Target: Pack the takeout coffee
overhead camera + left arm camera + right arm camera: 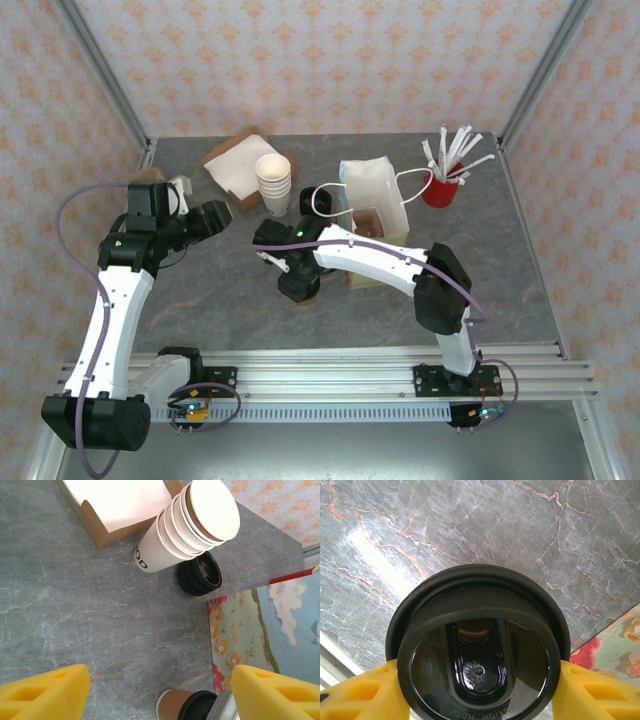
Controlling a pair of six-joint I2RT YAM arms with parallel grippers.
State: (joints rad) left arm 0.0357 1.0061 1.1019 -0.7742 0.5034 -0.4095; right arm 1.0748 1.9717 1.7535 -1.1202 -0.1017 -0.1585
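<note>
The takeout coffee (477, 645) sits near the middle of the desk (200, 290), just left of the near end of the white paper bag (378, 195). The right hand (298, 287) is lowered over it from above. In the right wrist view the round black lid faces the camera, with a yellow finger (362, 692) meeting its outline on each side. The lid hides the place where the fingers reach the cup wall, so I cannot tell whether that hand is clenched on the cup or merely flanking it. The left hand (159, 687) hangs over the left part of the desk, released, its yellow fingers spread wide with bare marble between them. Its camera sees the coffee's brown side and black lid at the bottom edge of the view. Toward the far edge, left of the bag, stands a stack of lidless cups (190, 525). A pile of loose black lids (200, 575) lies just beside the stack, and an open cardboard tray (95, 527) lined with white paper is next to it. Near the far right corner a red cup (440, 192) holds white wrapped sticks.
</note>
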